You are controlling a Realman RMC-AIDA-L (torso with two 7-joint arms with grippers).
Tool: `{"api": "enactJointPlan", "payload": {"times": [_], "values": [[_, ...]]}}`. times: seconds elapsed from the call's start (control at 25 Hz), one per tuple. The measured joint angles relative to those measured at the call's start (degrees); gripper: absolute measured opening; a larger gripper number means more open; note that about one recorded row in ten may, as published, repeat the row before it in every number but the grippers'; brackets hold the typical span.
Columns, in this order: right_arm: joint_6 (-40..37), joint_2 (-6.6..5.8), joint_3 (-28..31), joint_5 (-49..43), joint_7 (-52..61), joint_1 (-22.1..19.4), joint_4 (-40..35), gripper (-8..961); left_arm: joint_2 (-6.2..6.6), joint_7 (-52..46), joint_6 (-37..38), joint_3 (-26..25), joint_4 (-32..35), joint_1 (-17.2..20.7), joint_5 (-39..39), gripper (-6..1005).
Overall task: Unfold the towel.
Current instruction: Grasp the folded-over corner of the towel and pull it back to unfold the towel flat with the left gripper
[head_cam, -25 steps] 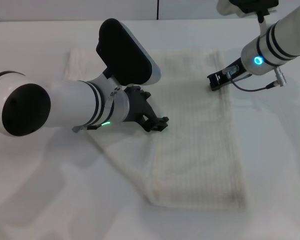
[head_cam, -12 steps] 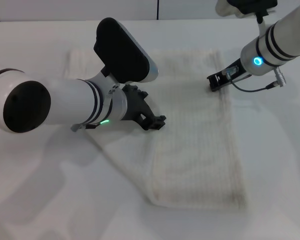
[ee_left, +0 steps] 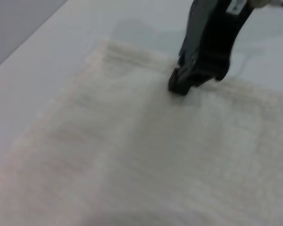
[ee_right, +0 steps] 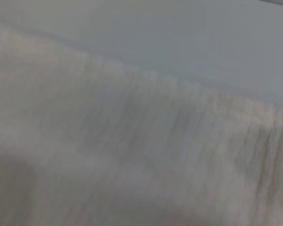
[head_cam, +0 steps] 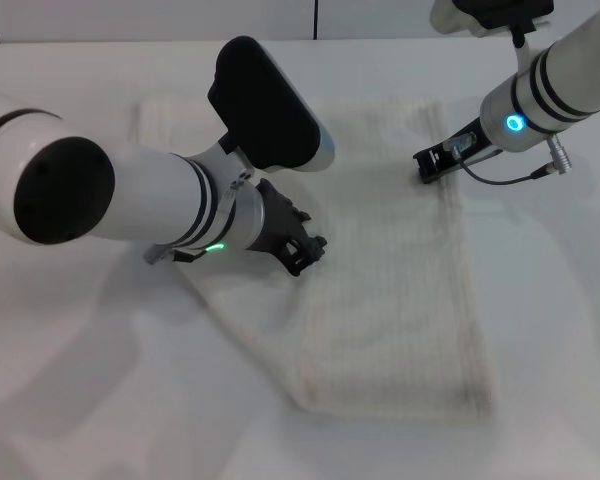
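**Two grippers at the folded towel's middle and right edge**

Head view: the towel (head_cam: pixel 390 270) lies folded on the table (head_cam: pixel 560 330), long axis running away from the robot. The left gripper (head_cam: pixel 302 252) sits over its middle, the right gripper (head_cam: pixel 427 164) at its far right edge; neither grip is discernible.

Left wrist view: the right gripper (ee_left: pixel 186 84) touches the cloth.

Right wrist view: only towel (ee_right: pixel 132 155) and table (ee_right: pixel 179 33).

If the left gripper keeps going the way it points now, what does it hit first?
Most likely the towel itself: the left gripper angles down toward the robot's right, over the cloth's folded middle. How high it sits above the cloth is unclear. The right gripper is farther off, out of that line.
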Motion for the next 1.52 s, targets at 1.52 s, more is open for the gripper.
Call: {"api": "enactJointPlan", "payload": {"times": [1.52], "values": [[-0.14, 0.02, 0.0, -0.52, -0.07, -0.53, 0.0, 9, 0.71, -26.44, -45.48, -4.78, -39.34, 14.25, 20.7, 88]]}}
